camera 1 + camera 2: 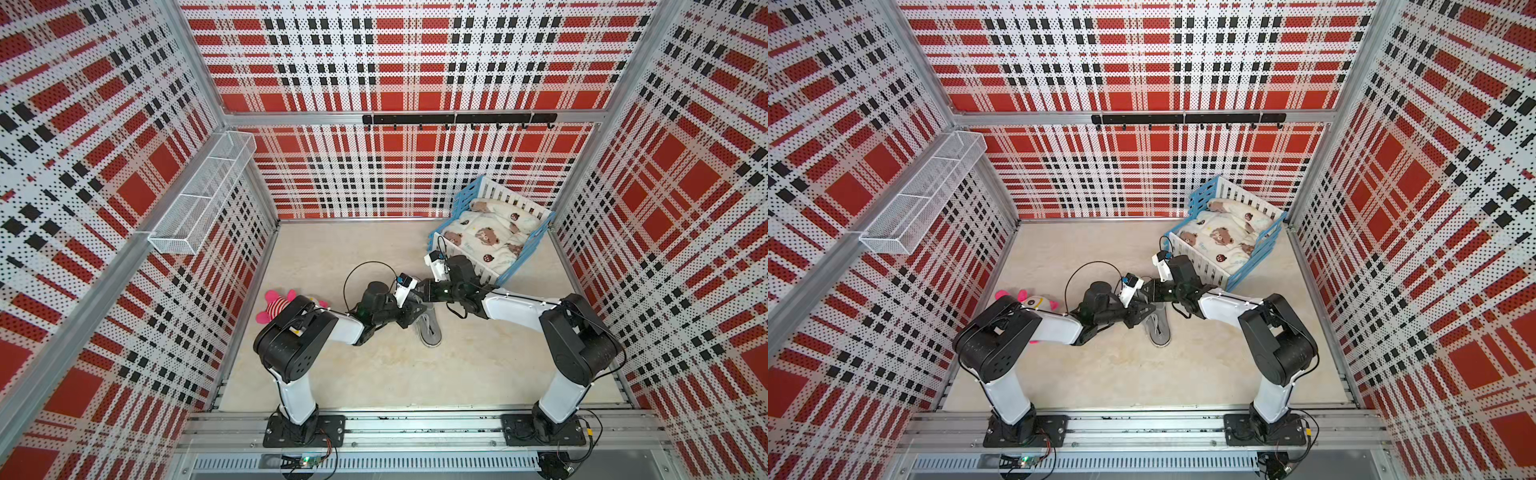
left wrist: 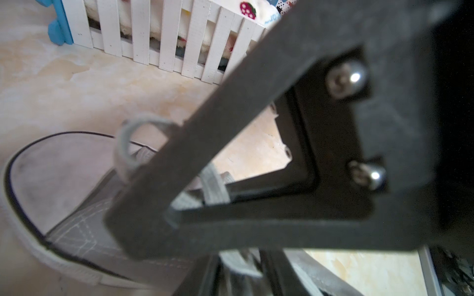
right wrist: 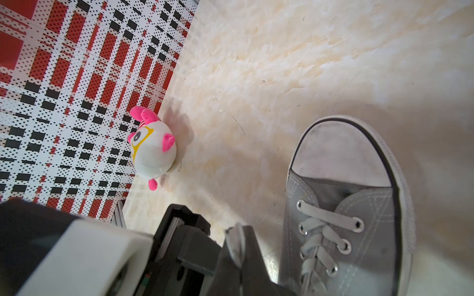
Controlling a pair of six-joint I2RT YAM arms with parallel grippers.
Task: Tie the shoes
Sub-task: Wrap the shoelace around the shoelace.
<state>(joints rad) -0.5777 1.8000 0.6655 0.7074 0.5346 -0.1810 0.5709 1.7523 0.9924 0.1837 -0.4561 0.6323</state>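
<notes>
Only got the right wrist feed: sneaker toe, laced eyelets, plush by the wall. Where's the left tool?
Observer: Left tool is over the sneaker, its tips closing on a lace.
Operator: Any loop yet?
Observer: Yes, the left wrist view shows a small loop of lace poking out past one of the right tool's fingers.
Operator: Anything behind the arms?
Observer: A toy crib with bear-print bedding, in the far right corner, close to the right arm.

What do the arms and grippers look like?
Left arm and right arm: white link shells, black joint housings, black base plates. A black cable loops off the left wrist. Left gripper and right gripper: black, with silver screws on the right.
</notes>
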